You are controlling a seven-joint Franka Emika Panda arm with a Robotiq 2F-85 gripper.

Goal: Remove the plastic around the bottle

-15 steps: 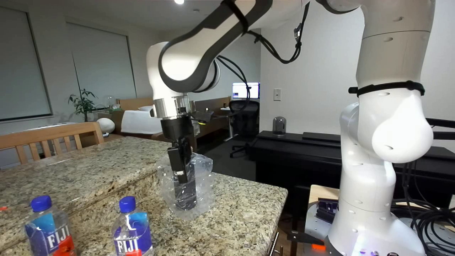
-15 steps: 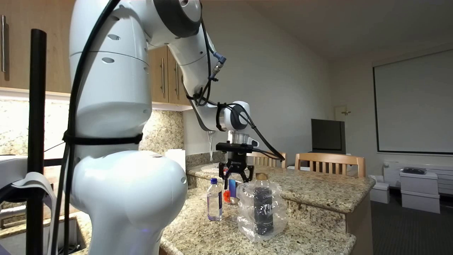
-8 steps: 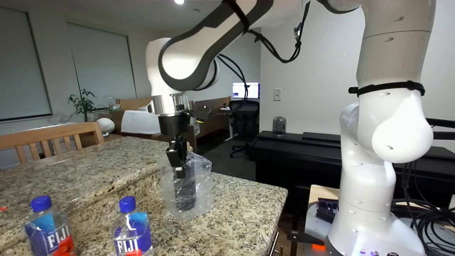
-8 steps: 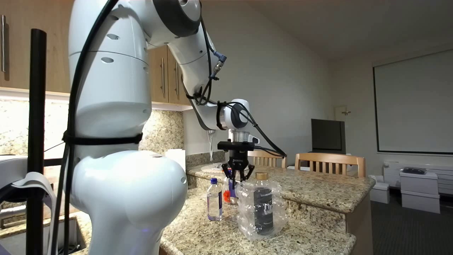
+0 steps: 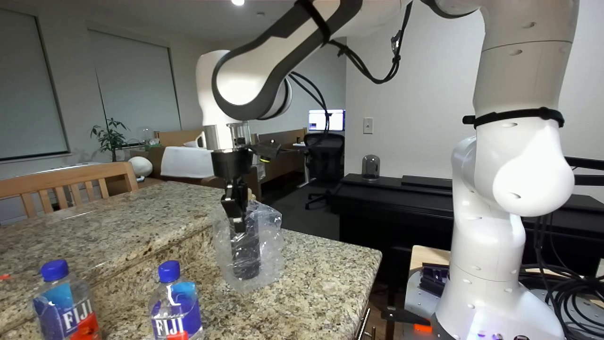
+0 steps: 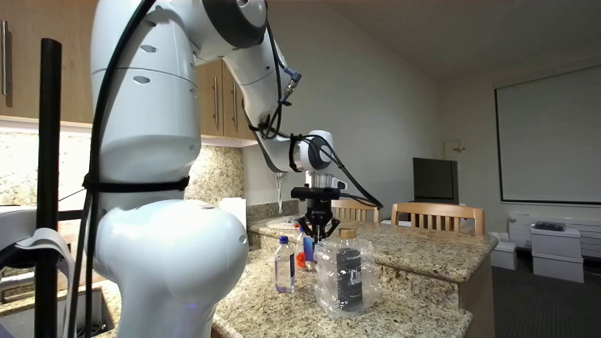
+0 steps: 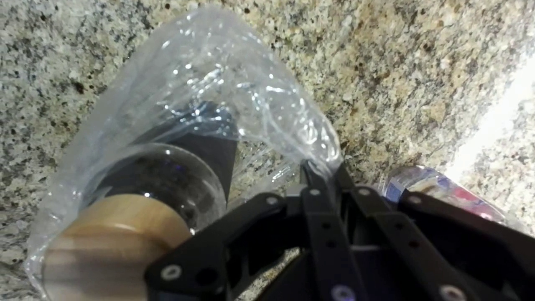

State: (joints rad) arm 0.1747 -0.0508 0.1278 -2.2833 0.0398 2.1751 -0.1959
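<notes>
The bottle [image 6: 349, 279], a dark cylinder with a tan top [image 7: 115, 246], stands upright on the granite counter. Loosely around it is the plastic [image 6: 326, 281], clear and crinkled, its upper edge lying below the tan top. In the wrist view a fold of the plastic [image 7: 234, 58] runs in between the fingertips of my gripper [image 7: 327, 173], which is shut on it. An exterior view has the gripper [image 6: 319, 237] at the upper rim of the plastic, beside the bottle and apart from its top. From another side the gripper [image 5: 239, 226] partly covers the bottle [image 5: 246, 259].
Two clear water bottles with blue caps and FIJI labels stand nearby, a closer one [image 5: 174, 307] and a farther one [image 5: 66, 307]. One water bottle [image 7: 447, 192] also shows beside the fingers in the wrist view. A raised granite ledge [image 6: 413, 239] runs behind the bottle.
The fingers have come together from open onto the plastic's edge. The gripper has shifted a little towards the bottle. The bottle stays in place.
</notes>
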